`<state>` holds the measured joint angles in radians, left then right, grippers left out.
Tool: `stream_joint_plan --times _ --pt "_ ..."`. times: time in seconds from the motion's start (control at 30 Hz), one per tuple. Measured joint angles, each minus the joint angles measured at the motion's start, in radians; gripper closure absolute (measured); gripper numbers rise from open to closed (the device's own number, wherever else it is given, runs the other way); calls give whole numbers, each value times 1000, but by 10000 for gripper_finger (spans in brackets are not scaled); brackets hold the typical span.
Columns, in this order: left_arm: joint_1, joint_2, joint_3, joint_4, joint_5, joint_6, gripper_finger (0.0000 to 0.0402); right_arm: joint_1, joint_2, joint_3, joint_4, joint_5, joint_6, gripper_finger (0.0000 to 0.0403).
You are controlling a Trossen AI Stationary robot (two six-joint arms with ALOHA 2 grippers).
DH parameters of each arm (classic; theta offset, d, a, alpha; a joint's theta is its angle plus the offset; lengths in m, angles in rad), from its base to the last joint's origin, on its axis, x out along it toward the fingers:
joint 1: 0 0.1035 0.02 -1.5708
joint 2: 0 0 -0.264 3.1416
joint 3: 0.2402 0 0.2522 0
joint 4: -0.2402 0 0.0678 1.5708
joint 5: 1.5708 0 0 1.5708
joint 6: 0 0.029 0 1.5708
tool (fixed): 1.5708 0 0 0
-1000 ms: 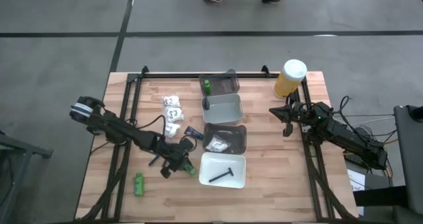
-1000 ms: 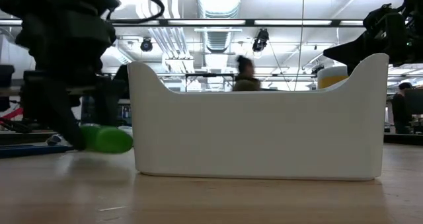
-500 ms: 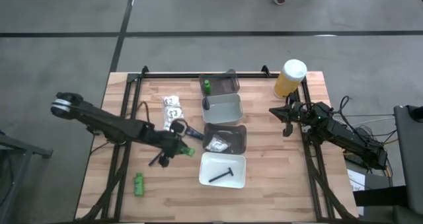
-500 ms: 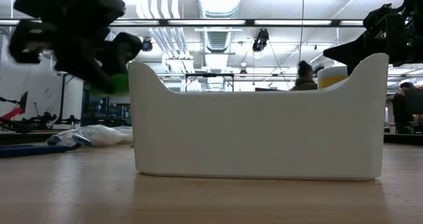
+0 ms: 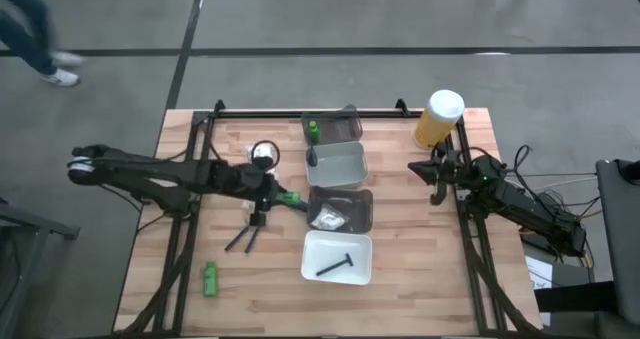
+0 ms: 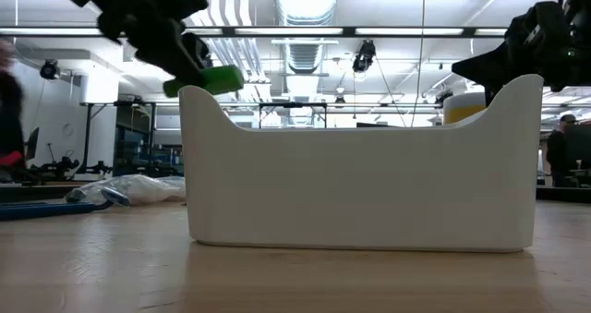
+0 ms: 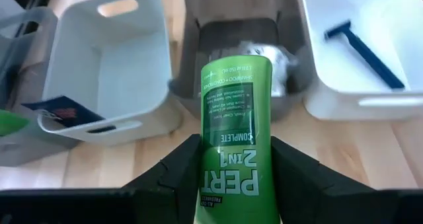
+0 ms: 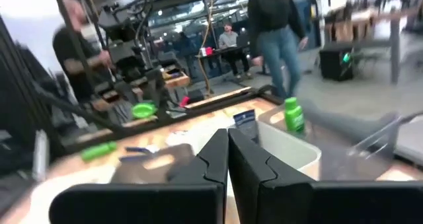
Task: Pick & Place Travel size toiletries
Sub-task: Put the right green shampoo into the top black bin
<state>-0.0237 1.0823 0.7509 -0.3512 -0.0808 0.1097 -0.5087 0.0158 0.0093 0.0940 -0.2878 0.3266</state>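
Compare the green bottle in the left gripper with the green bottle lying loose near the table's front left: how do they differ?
The held green bottle is clamped in the left gripper, lifted off the wood beside the dark grey tray; the loose green bottle lies flat on the table, untouched. The held one is close to the trays, the loose one far from them. Both are small and bright green.

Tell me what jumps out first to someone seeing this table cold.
The left tool holds a bright green bottle in the air beside the column of four trays running down the table's middle. At the far right corner stands a big yellow container, with the shut right tool parked just before it.
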Motion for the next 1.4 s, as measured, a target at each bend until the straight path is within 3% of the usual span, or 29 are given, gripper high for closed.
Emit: stream_joint_plan --times 0.33,0.47,0.6,0.8,1.07,1.3,1.4 --pt "76 49 95 -5 44 3 245 0 16 0 21 39 80 394" --pt "93 85 132 -4 44 4 245 1 63 0 145 46 101 394" --pt "99 138 180 -1 44 5 245 11 143 0 301 -15 37 394" --pt "101 221 260 -5 107 5 245 21 333 53 377 -23 -12 394" --pt "101 277 350 -33 133 7 245 34 666 270 373 -27 -147 394" --pt "101 277 423 -33 132 -19 245 37 879 478 210 -33 -351 386" --pt "101 278 453 -31 133 -55 245 53 966 554 167 -93 -421 364"
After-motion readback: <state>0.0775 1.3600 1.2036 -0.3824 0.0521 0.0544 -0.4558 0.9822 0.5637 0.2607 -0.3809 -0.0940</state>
